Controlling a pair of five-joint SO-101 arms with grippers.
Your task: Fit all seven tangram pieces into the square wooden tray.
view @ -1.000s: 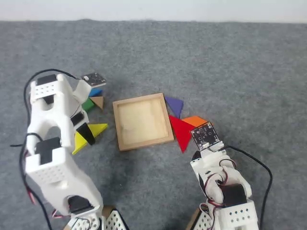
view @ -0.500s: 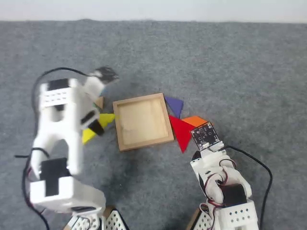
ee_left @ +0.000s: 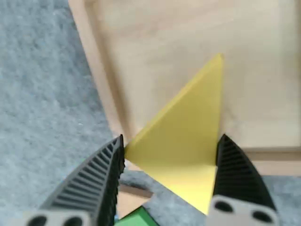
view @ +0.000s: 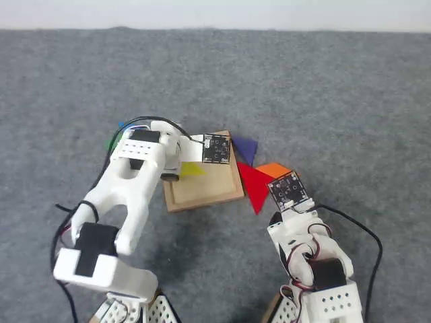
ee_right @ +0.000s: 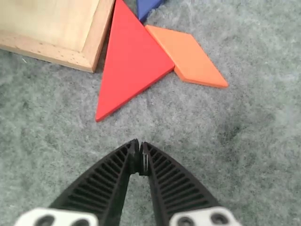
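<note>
My left gripper (ee_left: 171,141) is shut on the yellow triangle (ee_left: 183,136), with one finger on each side. It holds the triangle over the left part of the square wooden tray (ee_left: 155,42). From above, the yellow triangle (view: 193,169) pokes out from under the left arm, above the tray (view: 212,188). To the right of the tray lie a red triangle (view: 254,183), an orange parallelogram (view: 273,168) and a purple triangle (view: 246,148). My right gripper (ee_right: 139,146) is shut and empty, low over the carpet just short of the red triangle (ee_right: 129,61) and the orange parallelogram (ee_right: 188,56).
A green piece (ee_left: 136,219) and a tan piece (ee_left: 131,192) lie on the carpet just outside the tray's left rim. Blue (view: 123,125) and green (view: 111,142) edges peek out behind the left arm. Grey carpet stretches open toward the back and right.
The left arm has swung to the right, carrying the yellow triangle from the carpet left of the tray to over the tray's left part. The right arm has not moved.
</note>
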